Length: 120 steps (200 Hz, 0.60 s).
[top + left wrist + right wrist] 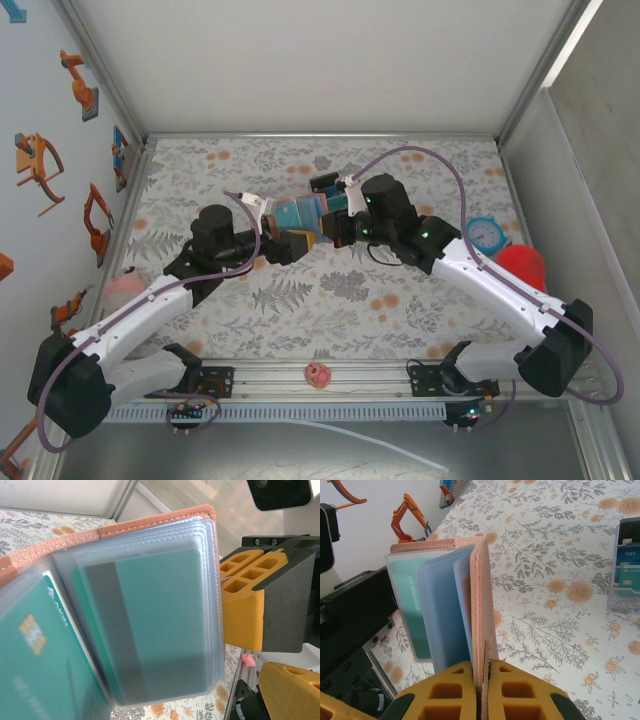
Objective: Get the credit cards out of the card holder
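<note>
Tan-brown card holder [481, 580] was held above the desk [560, 555], cover edge pinched in the right jaws. Credit cards [160, 625] (teal, inside clear sleeves [212, 605]) fanned toward the left jaws, the nearer pair, which gaped empty just beside them.

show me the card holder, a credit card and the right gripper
card holder [482, 580], right wrist view, on its outer cover edge
credit card [165, 625], left wrist view, on its teal back
right gripper [484, 672], right wrist view, between the fingertips

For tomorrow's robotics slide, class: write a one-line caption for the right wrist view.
Right gripper shut on the card holder, clear sleeves fanned open, a teal credit card showing.
</note>
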### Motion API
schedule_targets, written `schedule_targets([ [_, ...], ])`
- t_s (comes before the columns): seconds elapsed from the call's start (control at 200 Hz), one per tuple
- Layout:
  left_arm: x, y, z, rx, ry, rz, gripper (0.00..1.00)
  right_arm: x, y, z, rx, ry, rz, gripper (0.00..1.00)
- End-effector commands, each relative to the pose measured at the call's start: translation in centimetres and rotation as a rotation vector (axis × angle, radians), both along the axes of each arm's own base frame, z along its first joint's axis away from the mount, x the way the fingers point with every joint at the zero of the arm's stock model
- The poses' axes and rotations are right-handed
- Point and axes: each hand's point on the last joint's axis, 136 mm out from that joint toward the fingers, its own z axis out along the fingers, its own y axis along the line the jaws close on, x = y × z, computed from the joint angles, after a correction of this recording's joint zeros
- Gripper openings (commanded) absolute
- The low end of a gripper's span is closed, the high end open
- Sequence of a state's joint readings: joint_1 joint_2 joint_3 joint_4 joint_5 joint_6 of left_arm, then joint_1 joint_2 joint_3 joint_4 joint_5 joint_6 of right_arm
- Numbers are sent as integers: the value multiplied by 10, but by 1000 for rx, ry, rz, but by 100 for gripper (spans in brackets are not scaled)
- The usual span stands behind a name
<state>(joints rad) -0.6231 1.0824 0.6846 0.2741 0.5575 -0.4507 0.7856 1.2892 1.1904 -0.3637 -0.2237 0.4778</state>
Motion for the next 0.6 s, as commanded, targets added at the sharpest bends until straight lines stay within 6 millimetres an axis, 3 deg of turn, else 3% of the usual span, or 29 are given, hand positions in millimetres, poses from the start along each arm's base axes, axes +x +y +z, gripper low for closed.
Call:
schedule_targets([
  [0.0, 0, -3, 12, -20, -37, -7, 98, 3, 3, 20, 11, -44, -9, 0],
  [0.596, 10, -5, 7, -6, -29, 16, 100, -4, 9, 22, -1, -58, 13, 0],
])
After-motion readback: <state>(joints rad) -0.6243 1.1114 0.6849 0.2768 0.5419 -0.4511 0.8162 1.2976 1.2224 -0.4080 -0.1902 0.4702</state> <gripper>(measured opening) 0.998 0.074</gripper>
